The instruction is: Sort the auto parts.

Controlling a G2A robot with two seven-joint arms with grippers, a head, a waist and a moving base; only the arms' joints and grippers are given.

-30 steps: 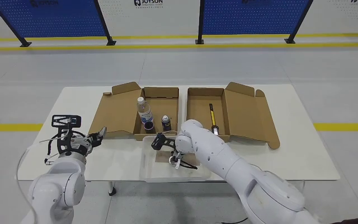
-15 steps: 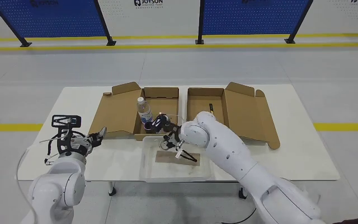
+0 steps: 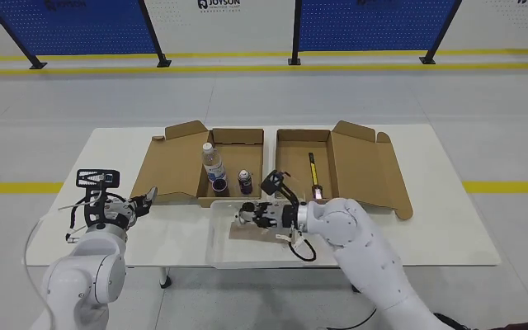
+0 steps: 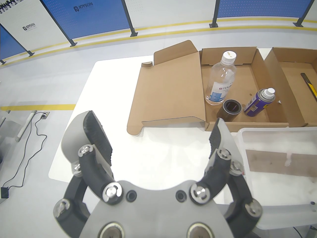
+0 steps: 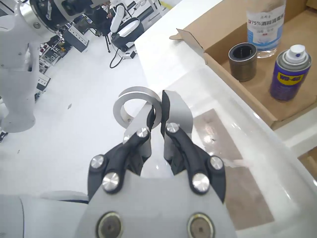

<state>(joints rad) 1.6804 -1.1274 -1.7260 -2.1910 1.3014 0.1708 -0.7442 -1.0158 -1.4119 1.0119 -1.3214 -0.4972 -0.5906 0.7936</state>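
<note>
While right gripper (image 5: 158, 107) clamps metal ring (image 5: 138, 92) over clear bin (image 5: 235, 105) | left gripper (image 4: 153, 125) spread apart above table (image 4: 109, 80)

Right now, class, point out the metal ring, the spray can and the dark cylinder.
metal ring (image 5: 137, 92): right wrist view, flat band clear of fingers.
spray can (image 5: 288, 80): right wrist view, blue body.
dark cylinder (image 5: 242, 69): right wrist view, side wall.
</note>
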